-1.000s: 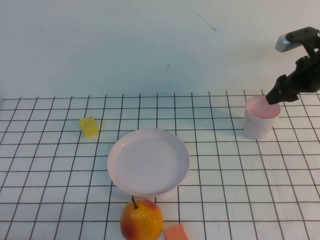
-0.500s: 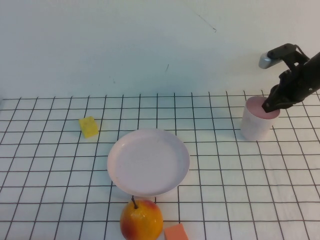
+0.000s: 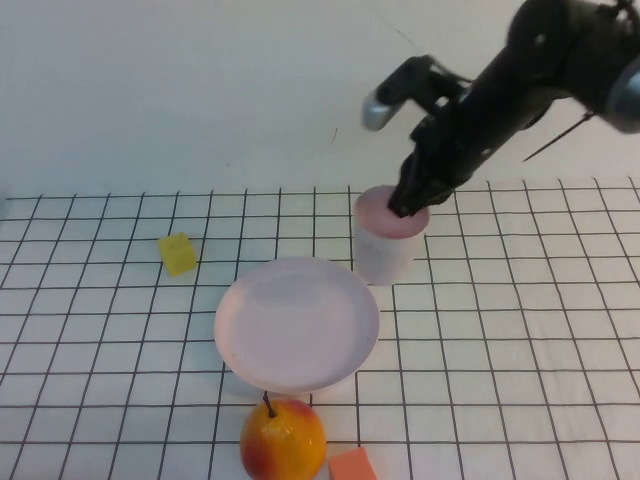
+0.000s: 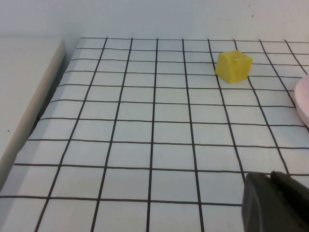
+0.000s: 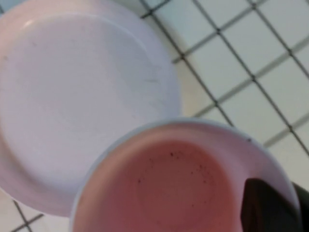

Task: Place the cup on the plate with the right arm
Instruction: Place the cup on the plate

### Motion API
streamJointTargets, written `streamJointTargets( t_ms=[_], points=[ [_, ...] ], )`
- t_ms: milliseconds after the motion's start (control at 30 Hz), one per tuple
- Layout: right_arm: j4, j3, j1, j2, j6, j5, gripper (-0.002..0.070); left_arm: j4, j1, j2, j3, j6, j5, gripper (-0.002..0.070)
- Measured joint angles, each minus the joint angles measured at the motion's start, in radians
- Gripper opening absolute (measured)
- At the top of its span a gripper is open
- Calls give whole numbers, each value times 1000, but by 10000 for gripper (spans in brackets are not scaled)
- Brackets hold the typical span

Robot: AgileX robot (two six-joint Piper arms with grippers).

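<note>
Cup [image 3: 386, 243] hangs just past the far right edge of the plate [image 3: 297, 322], pinched at its rim by the right hand [image 3: 408, 207]. From the right wrist, the plate's rim [image 5: 72, 96] shows right under the cup [image 5: 183, 183]. Yellow block [image 3: 178, 253], apple [image 3: 283, 440] and orange block [image 3: 352, 466] sit around the plate; the bench [image 3: 520, 380] lies bare on the right. Left hand [image 4: 275, 203] hovers well short of the yellow block [image 4: 233, 66]; I cannot tell its fingers

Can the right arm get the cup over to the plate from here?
Probably yes. The right gripper is shut on the cup, right beside the plate, and nothing stands between them. The left gripper is off to the side.
</note>
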Motion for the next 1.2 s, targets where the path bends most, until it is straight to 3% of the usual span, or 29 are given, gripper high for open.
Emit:
streamJointTargets(
  t_ms=[200,633,733,867,1000,1133,1200],
  points=[
    [-30,0,169,47,0,-90,29,0,0,0,0,0,0,-3],
    [-27,0,209,119,2,-151,50,0,0,0,0,0,0,-3],
    [-20,0,209,119,18,-153,127,0,0,0,0,0,0,-3],
    [-20,-40,209,121,57,-116,280,0,0,0,0,0,0,-3],
    [-20,-185,209,123,95,24,335,0,0,0,0,0,0,-3],
    [-20,-343,209,89,148,123,319,0,0,0,0,0,0,-3],
    [-20,-395,209,39,158,144,265,0,0,0,0,0,0,-3]
  ],
)
